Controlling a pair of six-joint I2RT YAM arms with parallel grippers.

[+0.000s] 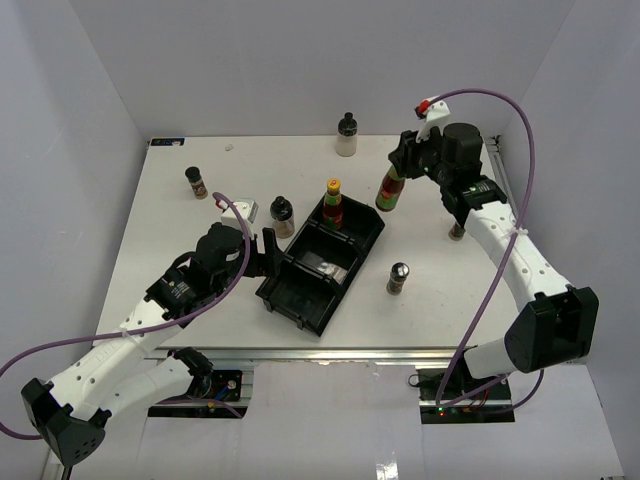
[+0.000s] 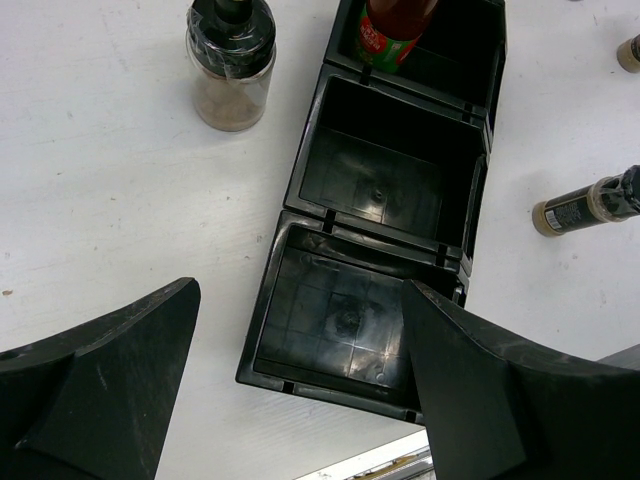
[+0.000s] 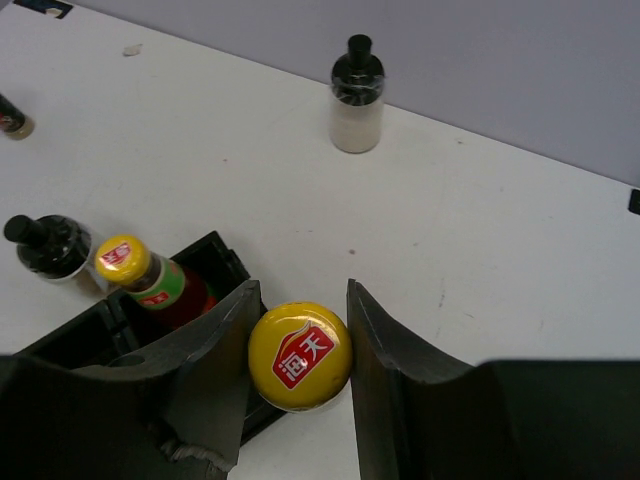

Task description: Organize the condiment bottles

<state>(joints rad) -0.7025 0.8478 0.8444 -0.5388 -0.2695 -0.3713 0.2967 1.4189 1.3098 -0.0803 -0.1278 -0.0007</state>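
A black divided tray [image 1: 300, 300] lies mid-table. One red-sauce bottle [image 1: 333, 203] with a yellow cap stands in its far compartment; it also shows in the right wrist view [image 3: 150, 275]. My right gripper [image 3: 299, 340] is shut on the yellow cap of the second red-sauce bottle [image 3: 299, 356], which hangs tilted in the air to the right of the tray's far end. My left gripper [image 2: 300, 300] is open and empty over the tray's near compartment [image 2: 335, 320]. A cream-bodied bottle [image 1: 347, 135] stands at the back. Dark jars stand at far left [image 1: 196, 182], left of the tray [image 1: 282, 215] and right of it [image 1: 398, 278].
Another small dark jar [image 1: 457, 232] stands partly hidden behind my right forearm. The tray's middle [image 2: 385, 170] and near compartments hold nothing. White walls close the table at the back and sides.
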